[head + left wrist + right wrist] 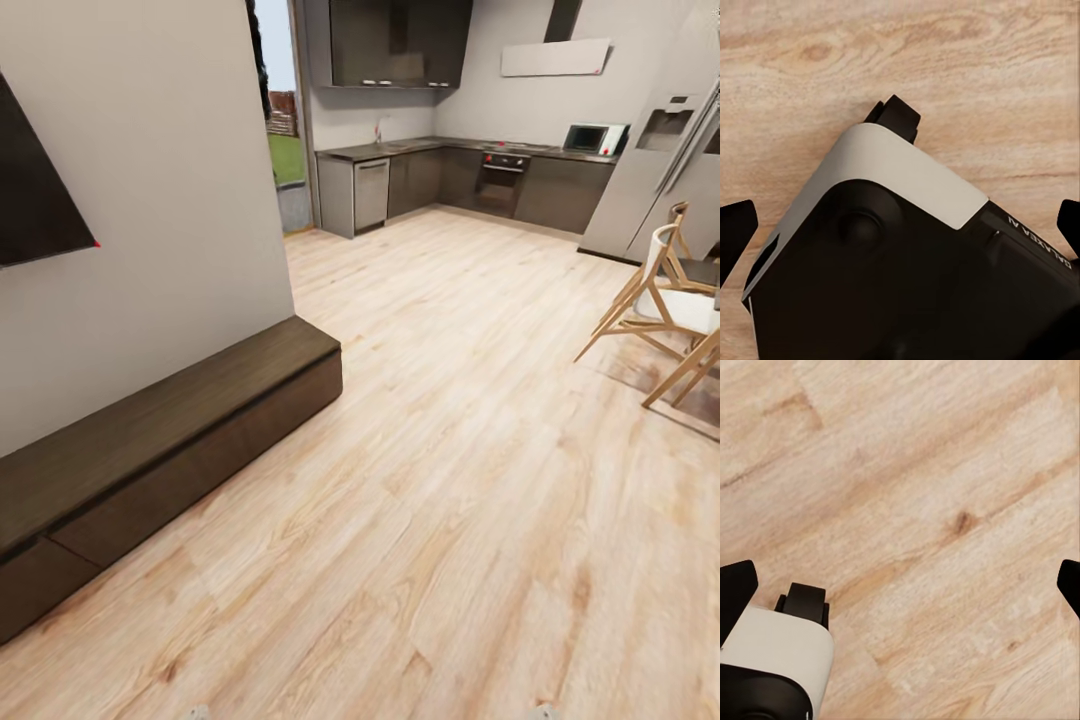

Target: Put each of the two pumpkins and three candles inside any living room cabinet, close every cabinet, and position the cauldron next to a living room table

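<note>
Robot is travelling; the long low dark brown wood cabinet (170, 430) is lying along the grey wall, left of the head cam, long axis running from near-left toward the kitchen, fronts looking shut. It is sitting on the left arm's side, so that arm is judged nearer. Left gripper (900, 225) and right gripper (900, 585) are hanging over pale wood plank floor (450, 480), fingertips spread wide apart, holding nothing. Light wood chairs (660, 310) are standing right.

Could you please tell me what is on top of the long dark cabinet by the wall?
The cabinet top looks bare; no pumpkin or candle rests on it. Its drawer fronts are shut, so whatever is inside is hidden.
</note>
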Controlling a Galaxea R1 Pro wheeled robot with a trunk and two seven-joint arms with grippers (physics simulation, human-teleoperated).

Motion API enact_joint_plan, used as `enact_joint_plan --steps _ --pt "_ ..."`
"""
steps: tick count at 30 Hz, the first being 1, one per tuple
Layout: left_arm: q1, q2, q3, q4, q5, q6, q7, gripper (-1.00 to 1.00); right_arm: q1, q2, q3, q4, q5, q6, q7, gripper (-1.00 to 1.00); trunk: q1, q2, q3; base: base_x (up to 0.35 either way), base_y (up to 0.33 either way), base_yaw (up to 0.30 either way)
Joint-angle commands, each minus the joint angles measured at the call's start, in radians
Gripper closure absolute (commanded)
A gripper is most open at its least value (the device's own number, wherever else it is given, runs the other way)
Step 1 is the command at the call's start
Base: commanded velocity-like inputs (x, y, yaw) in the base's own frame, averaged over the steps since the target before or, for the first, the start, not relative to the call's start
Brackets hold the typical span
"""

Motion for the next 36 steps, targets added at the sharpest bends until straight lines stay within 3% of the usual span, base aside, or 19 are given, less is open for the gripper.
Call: enact_joint_plan --steps 1,36 --pt "0.000 0.001 0.000 0.000 0.000 0.000 0.000 -1.00 0.001 0.000 0.000 0.000 0.000 -0.002 0.000 -1.00 0.000 0.000 0.002 0.000 0.000 0.000" --pt "0.000 0.000 0.000 0.000 0.000 0.000 0.000 -1.00 0.003 0.000 0.000 0.000 -0.001 -0.014 0.000 -1.00 0.000 0.000 0.058 0.000 0.000 0.000"
